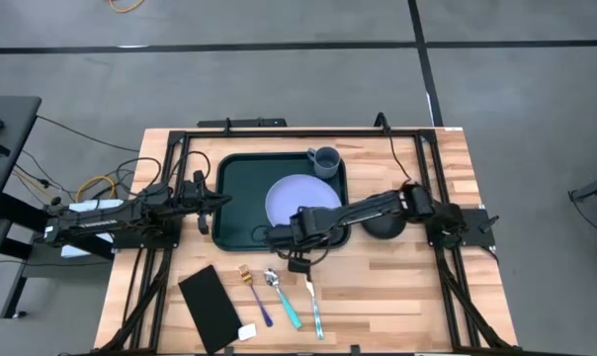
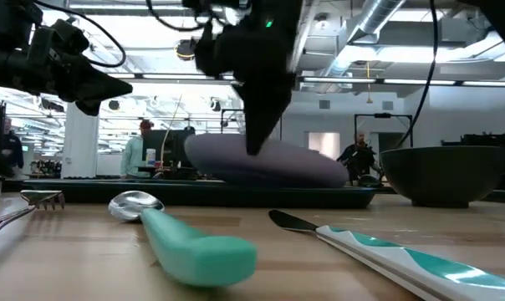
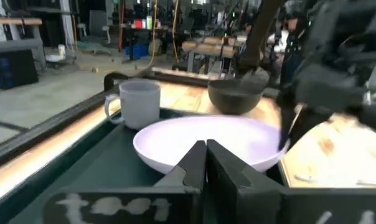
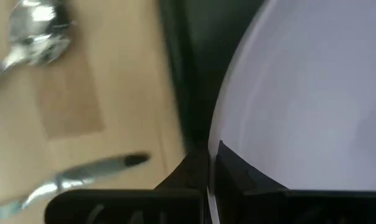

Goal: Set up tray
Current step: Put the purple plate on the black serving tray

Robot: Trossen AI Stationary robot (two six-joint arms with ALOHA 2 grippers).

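The dark green tray [image 1: 237, 188] lies mid-table. A grey mug [image 1: 324, 161] stands in its far right corner. The lavender plate [image 1: 303, 201] is over the tray's right half. My right gripper [image 1: 282, 236] reaches in from the right, over the tray's near rim, and is shut on the plate. In the low view the plate [image 2: 307, 165] looks tilted, its left side higher, above the tray [image 2: 194, 194]. My left gripper [image 1: 216, 201] is shut at the tray's left rim. The left wrist view shows its tips [image 3: 205, 152] meeting over the tray floor [image 3: 101, 162], with the plate [image 3: 206, 137] just beyond. My right gripper [image 4: 210, 158] pinches the plate's rim [image 4: 218, 134] on its near left side between the two fingers. The fingers come almost straight down from above [image 2: 257, 142]. The plate is tilted in the hold; whether its lower side rests on the tray I cannot tell.
A dark bowl [image 1: 385, 223] sits on the wood right of the tray. Near the table's near edge lie a black napkin [image 1: 212, 307], a fork [image 1: 246, 273], a teal-handled spoon [image 1: 269, 293] and another teal-handled piece [image 1: 300, 302]. People stand in the room behind.
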